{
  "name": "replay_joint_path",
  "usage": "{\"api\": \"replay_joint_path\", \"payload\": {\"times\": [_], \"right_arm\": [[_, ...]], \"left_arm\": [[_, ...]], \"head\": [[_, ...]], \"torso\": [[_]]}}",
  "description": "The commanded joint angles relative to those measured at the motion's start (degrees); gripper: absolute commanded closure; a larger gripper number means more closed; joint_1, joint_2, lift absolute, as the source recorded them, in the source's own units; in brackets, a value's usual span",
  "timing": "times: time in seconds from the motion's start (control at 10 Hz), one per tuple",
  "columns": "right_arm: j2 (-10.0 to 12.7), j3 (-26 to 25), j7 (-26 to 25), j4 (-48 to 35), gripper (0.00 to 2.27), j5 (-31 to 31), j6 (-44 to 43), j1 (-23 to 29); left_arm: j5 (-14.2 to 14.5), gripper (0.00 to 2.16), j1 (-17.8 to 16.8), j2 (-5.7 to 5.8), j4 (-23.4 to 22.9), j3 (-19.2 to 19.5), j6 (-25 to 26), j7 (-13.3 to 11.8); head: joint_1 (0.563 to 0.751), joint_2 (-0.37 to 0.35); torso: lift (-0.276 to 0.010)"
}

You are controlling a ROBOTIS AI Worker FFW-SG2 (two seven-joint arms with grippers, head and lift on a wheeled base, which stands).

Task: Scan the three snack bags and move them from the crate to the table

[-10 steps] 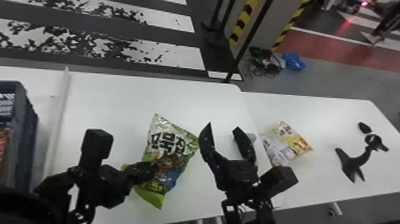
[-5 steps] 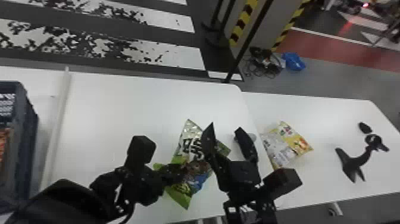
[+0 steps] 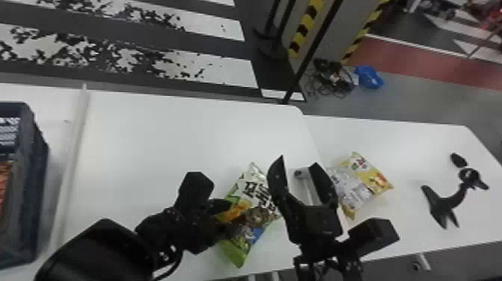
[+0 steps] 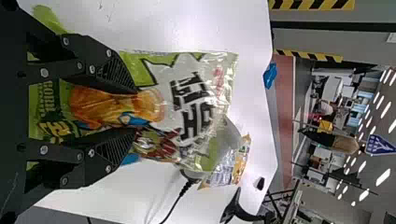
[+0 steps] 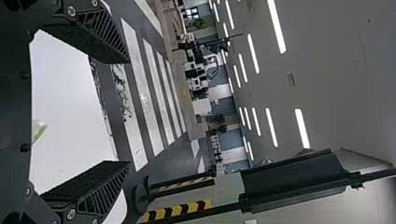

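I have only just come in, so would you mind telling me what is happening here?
The robot's left end effector is holding a green snack bag at the table. Its right end effector is open and empty. A yellow snack bag lies on the right-hand table, and something orange is in the crate at far left, so the job looks unfinished.

I count two snack bags out in the open, one green bag (image 3: 248, 220) and one yellow bag (image 3: 368, 179). From here I also get one crate (image 3: 39, 175), one scanner (image 3: 304, 175), one black stand (image 3: 448, 201) and two grippers, left gripper (image 3: 228, 216) and right gripper (image 3: 297, 160). How many bags the crate holds, I can't tell.
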Motion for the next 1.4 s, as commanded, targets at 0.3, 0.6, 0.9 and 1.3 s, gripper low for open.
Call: {"api": "replay_joint_path", "payload": {"times": [0.3,0.6,0.9,1.3], "right_arm": [[-0.02,0.16,0.2,-0.02,0.12,-0.31,-1.51,0.64],[0.06,0.6,0.29,0.07,0.12,0.57,-1.51,1.08],[0.06,1.4,0.73,2.53,0.12,1.8,-1.51,1.26],[0.06,2.19,3.54,5.17,0.12,4.88,-0.98,1.52]], "left_arm": [[-0.56,0.03,4.84,0.35,-7.58,4.51,-0.49,3.25],[1.02,0.03,12.05,2.81,-20.06,15.23,-1.54,7.12],[4.01,0.04,23.39,5.8,-34.83,24.19,-9.28,14.15],[7.09,0.04,32.97,5.18,-39.31,31.75,-17.89,15.55]], "head": [[0.695,-0.35],[0.695,-0.35],[0.695,-0.282],[0.695,-0.148]], "torso": [[-0.062],[-0.062],[-0.062],[-0.062]]}}
